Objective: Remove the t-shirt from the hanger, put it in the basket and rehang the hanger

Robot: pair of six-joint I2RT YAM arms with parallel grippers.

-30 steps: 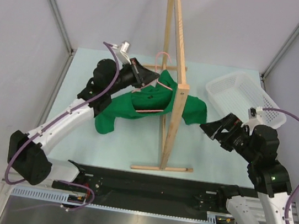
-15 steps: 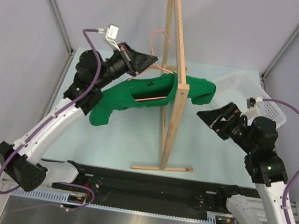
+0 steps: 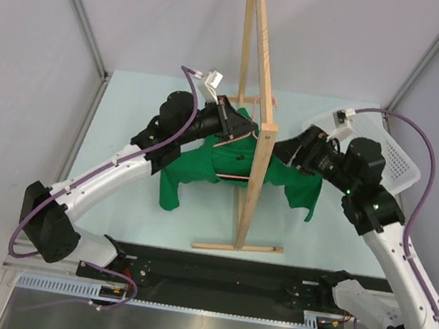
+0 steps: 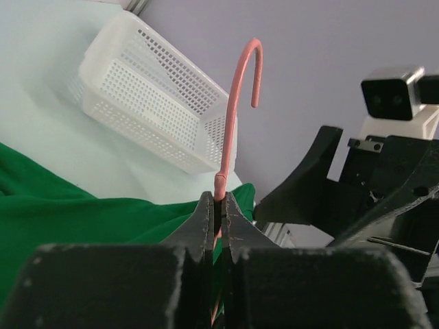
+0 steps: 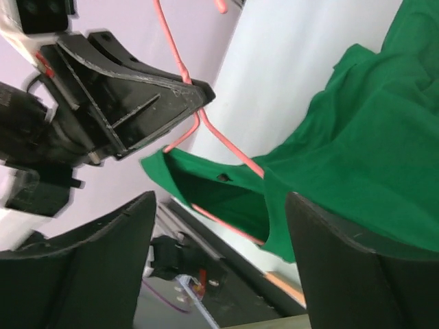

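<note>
The green t-shirt hangs on the pink wire hanger, held in the air against the wooden rack's post; its right sleeve droops past the post. My left gripper is shut on the hanger's neck just below the hook. My right gripper is open and empty, right beside the shirt's right shoulder. In the right wrist view its fingers frame the shirt's neck opening and the hanger wire, without touching them.
The tall wooden rack stands mid-table, its foot toward me. A white mesh basket sits at the back right, partly behind my right arm, and shows in the left wrist view. Grey walls enclose the table.
My left gripper has swung the hanger and shirt rightward against the rack post. My right arm has moved up and left to the shirt's right shoulder. The right sleeve now droops.
</note>
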